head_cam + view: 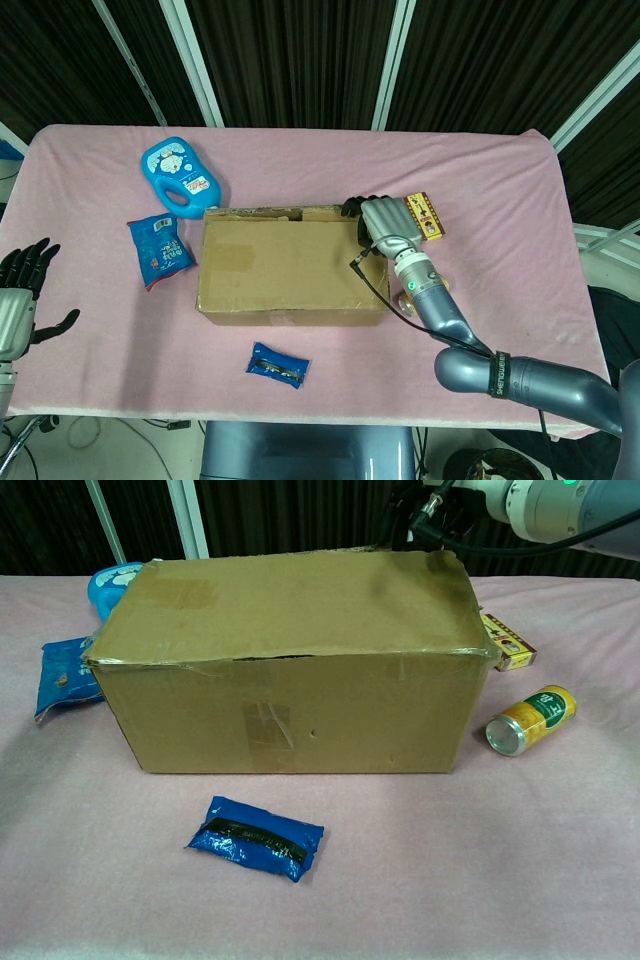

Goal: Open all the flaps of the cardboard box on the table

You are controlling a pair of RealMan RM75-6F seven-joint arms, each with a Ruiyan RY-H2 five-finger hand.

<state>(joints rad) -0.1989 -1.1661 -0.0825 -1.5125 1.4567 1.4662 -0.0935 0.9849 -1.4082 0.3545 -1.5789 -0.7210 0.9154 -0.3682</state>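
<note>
The brown cardboard box [290, 265] lies in the middle of the pink table with its top flaps down and a slit along the front seam [270, 660]. My right hand [385, 222] rests on the far right corner of the box top, with its dark fingertips [350, 207] reaching over the far edge. The chest view catches its dark fingers, wrist [540, 500] and forearm above the box [290, 670]. My left hand [20, 290] hovers at the table's left edge, far from the box, with its fingers spread and nothing in it.
A blue detergent bottle [180, 175] and a blue snack bag [160, 248] lie left of the box. A small blue packet [278, 365] lies in front. A yellow carton [422, 215] and a yellow can [530, 720] lie to the right.
</note>
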